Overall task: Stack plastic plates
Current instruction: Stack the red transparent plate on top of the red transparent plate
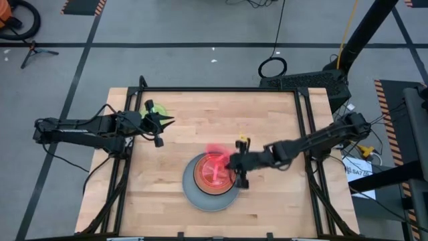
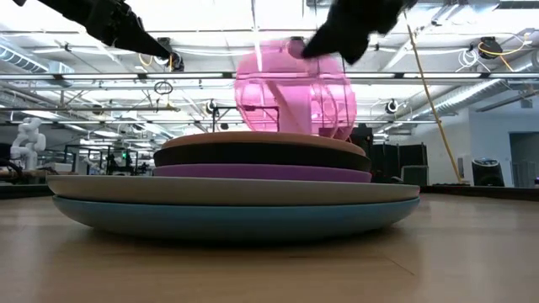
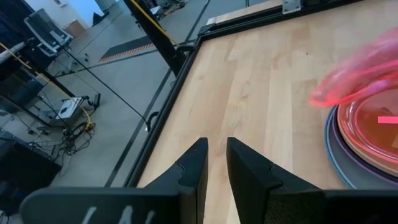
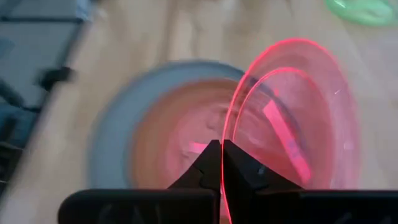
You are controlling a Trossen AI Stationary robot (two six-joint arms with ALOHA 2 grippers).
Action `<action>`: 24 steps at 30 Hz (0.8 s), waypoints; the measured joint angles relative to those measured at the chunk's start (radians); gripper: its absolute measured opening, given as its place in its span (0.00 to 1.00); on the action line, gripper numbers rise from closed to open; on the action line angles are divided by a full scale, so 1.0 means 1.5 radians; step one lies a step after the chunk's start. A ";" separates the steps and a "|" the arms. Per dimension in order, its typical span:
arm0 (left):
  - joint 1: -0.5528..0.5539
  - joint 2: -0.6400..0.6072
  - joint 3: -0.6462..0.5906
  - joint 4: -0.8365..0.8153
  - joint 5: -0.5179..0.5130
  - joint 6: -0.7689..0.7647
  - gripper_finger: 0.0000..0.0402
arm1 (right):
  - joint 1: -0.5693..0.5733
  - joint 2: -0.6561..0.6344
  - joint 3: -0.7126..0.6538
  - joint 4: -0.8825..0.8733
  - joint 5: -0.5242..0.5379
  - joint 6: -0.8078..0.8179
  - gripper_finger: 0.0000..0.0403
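Right now the right gripper (image 4: 221, 155) pinches the rim of a tilted red-pink plate (image 4: 298, 118) just above the stack of plates (image 1: 211, 179) beneath it, while the left gripper (image 3: 214, 163), jaws slightly parted and empty, waits well apart near the green plate (image 1: 155, 108).

Bright, even light on the pale wooden table (image 1: 200, 134) from overhead, shadows soft and faint. In the low view the ceiling strip lights (image 2: 210, 17) glare white and the nearest tabletop goes soft. Motion blur smears the translucent red-pink plastic plate (image 4: 292, 112) in the left wrist view, and the stack of round plastic plates (image 4: 155, 130) beneath it blurs in the right one, light glowing through the pink
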 joint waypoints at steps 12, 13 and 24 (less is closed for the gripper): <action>0.000 0.000 0.000 0.001 0.000 -0.008 0.17 | 0.079 0.011 0.000 0.077 0.005 0.011 0.02; 0.000 0.000 0.000 0.001 0.000 -0.008 0.17 | 0.079 0.012 0.000 0.079 0.006 0.014 0.02; 0.002 0.000 0.000 0.005 0.000 -0.012 0.17 | 0.078 0.047 0.000 0.101 0.008 0.041 0.13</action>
